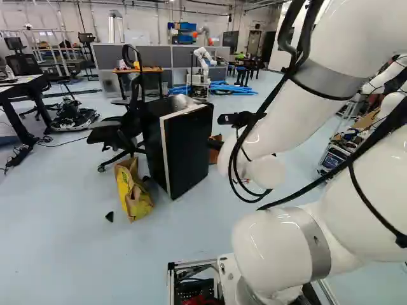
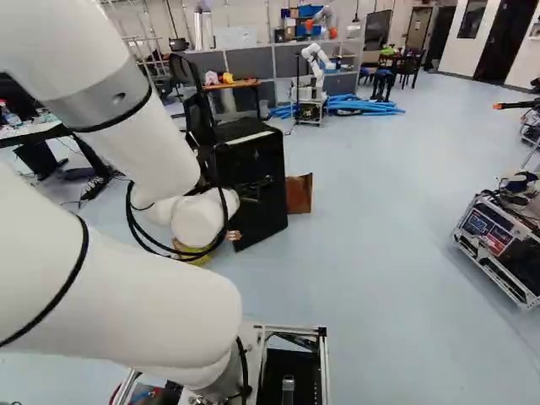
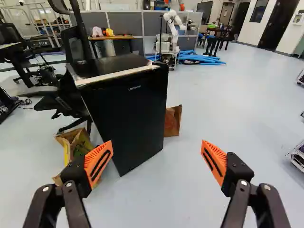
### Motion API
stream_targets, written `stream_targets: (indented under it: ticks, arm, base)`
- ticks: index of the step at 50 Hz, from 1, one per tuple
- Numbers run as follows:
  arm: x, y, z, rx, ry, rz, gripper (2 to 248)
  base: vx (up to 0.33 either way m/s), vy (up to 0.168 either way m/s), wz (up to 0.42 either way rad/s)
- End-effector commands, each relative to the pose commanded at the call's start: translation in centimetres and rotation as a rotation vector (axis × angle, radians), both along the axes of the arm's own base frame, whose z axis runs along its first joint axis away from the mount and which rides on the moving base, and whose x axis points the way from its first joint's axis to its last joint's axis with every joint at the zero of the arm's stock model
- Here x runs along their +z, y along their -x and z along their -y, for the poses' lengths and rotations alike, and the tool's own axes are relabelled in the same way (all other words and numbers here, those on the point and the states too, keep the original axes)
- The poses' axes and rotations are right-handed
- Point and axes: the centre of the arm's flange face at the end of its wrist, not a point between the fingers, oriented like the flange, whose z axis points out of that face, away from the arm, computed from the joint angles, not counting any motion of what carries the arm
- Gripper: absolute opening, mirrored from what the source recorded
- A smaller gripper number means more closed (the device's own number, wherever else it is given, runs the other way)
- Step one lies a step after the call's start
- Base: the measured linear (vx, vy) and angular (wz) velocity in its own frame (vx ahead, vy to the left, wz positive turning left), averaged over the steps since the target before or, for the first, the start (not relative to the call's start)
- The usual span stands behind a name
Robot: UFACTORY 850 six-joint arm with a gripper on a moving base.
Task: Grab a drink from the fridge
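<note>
Yellow bag [image 1: 132, 194] by the fridge's left side, office chair [image 3: 75, 46] close behind; cramped there. Fridge [image 3: 128, 114]: ahead of the pincer [image 3: 157, 144], offset toward the left finger, apart from it. Long axis upright, door side facing the arm [image 1: 280, 114], looks shut. Drink not visible, presumably inside. Pincer spread wide, gripping nothing. Next likely: move forward and left to a door edge; hinge side can't tell, so the wrong edge could shove the fridge. Brown bag [image 3: 173, 120] just beside the fridge's right side, low, may snag. Right of that, open floor [image 3: 218, 104], best room to approach; metal-framed cart [image 2: 498, 240] well apart.
</note>
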Motion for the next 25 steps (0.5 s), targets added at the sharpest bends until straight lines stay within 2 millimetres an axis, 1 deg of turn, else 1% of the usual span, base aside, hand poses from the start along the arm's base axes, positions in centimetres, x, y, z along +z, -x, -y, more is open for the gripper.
stream_targets:
  ticks: [18, 25]
  arm:
    - [0.00, 0.00, 0.00, 0.000, 0.000, 0.000, 247]
    - [0.00, 0.00, 0.00, 0.000, 0.000, 0.000, 247]
  base:
    - [0.001, 0.000, 0.002]
    - [0.070, -0.007, 0.048]
